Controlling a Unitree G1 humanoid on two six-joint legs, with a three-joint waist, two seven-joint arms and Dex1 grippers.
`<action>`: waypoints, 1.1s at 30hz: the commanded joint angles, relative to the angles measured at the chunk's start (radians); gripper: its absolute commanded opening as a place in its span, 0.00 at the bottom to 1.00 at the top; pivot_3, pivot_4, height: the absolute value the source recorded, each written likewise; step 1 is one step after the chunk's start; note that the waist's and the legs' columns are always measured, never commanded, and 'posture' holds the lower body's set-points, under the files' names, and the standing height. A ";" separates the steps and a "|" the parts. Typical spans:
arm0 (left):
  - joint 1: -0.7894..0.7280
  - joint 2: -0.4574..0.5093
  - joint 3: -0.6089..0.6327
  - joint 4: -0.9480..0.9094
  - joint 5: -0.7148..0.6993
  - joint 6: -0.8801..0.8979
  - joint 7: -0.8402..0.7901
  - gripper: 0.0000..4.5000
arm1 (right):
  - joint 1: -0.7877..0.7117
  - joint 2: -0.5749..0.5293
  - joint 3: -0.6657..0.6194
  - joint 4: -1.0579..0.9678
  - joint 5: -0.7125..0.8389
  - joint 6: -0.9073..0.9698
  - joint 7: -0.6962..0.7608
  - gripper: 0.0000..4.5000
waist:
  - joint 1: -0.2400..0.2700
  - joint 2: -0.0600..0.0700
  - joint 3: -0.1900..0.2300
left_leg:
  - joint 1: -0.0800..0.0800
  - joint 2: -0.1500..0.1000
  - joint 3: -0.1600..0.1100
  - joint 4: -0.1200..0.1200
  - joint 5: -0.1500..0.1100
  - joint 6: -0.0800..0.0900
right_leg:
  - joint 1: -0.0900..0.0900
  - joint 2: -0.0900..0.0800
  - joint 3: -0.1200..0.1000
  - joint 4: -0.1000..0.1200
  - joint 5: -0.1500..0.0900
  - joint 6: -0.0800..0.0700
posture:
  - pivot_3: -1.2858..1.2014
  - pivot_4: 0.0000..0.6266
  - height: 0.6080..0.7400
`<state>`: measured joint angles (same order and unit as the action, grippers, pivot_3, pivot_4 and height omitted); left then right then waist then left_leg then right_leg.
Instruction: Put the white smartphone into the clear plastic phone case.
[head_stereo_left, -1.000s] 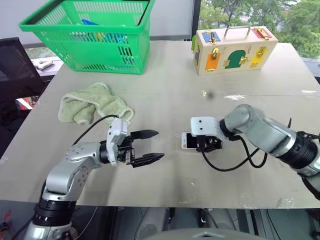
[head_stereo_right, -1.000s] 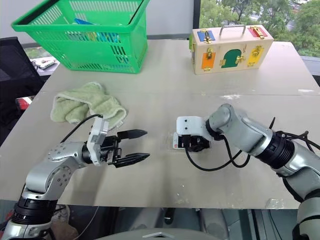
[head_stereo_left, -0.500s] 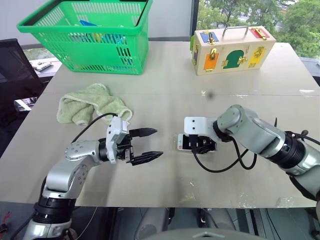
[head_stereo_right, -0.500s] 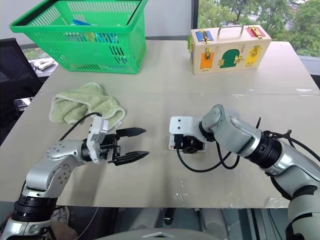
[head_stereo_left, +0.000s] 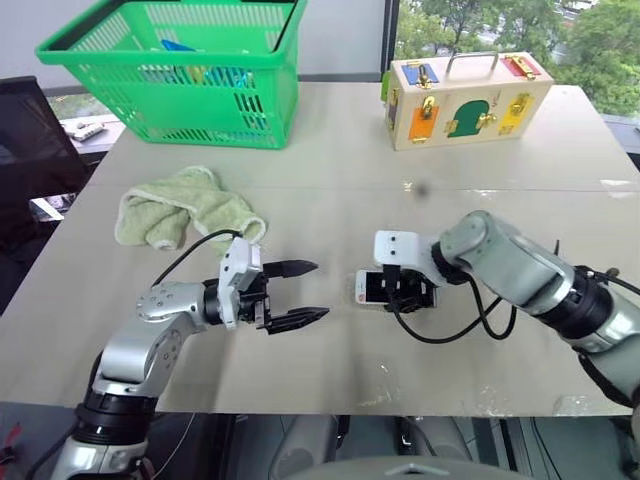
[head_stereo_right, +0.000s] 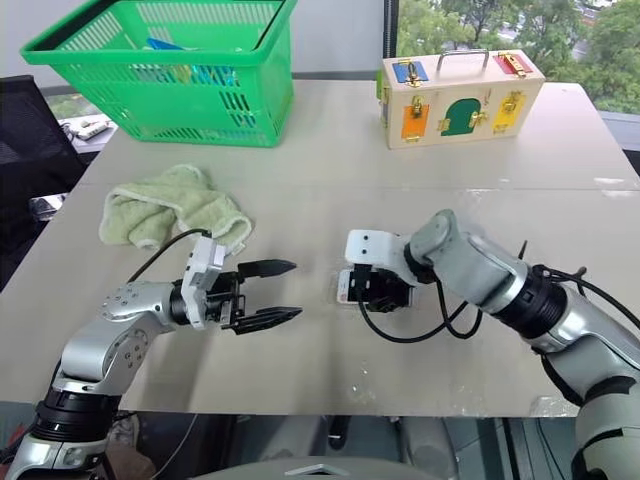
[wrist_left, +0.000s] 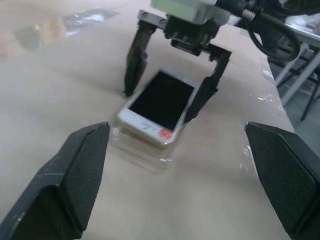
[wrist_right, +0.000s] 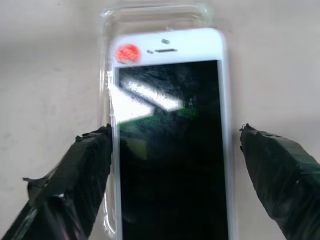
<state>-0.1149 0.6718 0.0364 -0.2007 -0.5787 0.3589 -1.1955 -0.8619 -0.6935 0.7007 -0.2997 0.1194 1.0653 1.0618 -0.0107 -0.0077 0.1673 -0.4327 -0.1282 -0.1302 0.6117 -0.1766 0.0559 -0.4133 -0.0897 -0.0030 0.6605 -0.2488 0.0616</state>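
The white smartphone (wrist_left: 160, 102) lies screen up on the table, a red dot near its earpiece end. It rests on the clear plastic phone case (wrist_left: 142, 156), whose glossy rim (wrist_right: 107, 95) sticks out past the phone's earpiece end and along one long side. My right gripper (head_stereo_left: 405, 297) points down over the phone, open. One finger (wrist_right: 82, 170) stands on each side of the phone, neither pressing on it. My left gripper (head_stereo_left: 320, 290) hovers open a short way to the phone's left, aimed at it, holding nothing.
A green basket (head_stereo_left: 170, 75) stands at the back left, with a pale green towel (head_stereo_left: 185, 205) in front of it. A wooden lock box (head_stereo_left: 468, 95) sits at the back right. The table's front edge (head_stereo_left: 330, 405) runs close below both grippers.
My right gripper's fingers have spread away from the phone's sides, and its wrist has rolled slightly. The phone stays on the case. My left arm has kept still.
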 joint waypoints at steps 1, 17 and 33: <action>0.002 0.001 0.017 -0.018 -0.009 -0.014 0.000 1.00 | 0.013 -0.030 -0.058 -0.053 0.029 -0.011 0.017 0.98 | 0.000 0.000 0.000 | 0.000 0.000 0.000 0.000 0.000 0.000 | 0.000 0.000 0.000 0.000 0.000 0.000 | 0.52 0.24 1.00; 0.022 0.019 0.031 -0.014 -0.011 -0.021 -0.016 1.00 | 0.038 -0.025 0.055 -0.041 -0.037 -0.109 0.022 0.98 | -0.002 0.000 0.000 | 0.000 0.000 0.000 0.001 0.000 0.000 | 0.000 0.000 0.000 0.001 0.000 0.000 | 0.52 0.24 1.00; 0.030 0.022 0.028 0.010 0.002 -0.054 -0.031 1.00 | 0.081 -0.071 0.111 -0.002 -0.160 -0.143 0.031 0.68 | 0.001 -0.003 -0.004 | 0.002 0.000 0.000 0.002 0.000 0.000 | 0.002 0.000 0.000 0.001 0.000 0.000 | 0.52 0.24 1.00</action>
<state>-0.0819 0.6829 0.0412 -0.1827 -0.5717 0.3202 -1.2195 -0.8066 -0.7287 0.7880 -0.3555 -0.0013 0.9233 1.0922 -0.0093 -0.0110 0.1635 -0.4306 -0.1282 -0.1304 0.6134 -0.1768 0.0558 -0.4109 -0.0896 -0.0033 0.6615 -0.2488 0.0617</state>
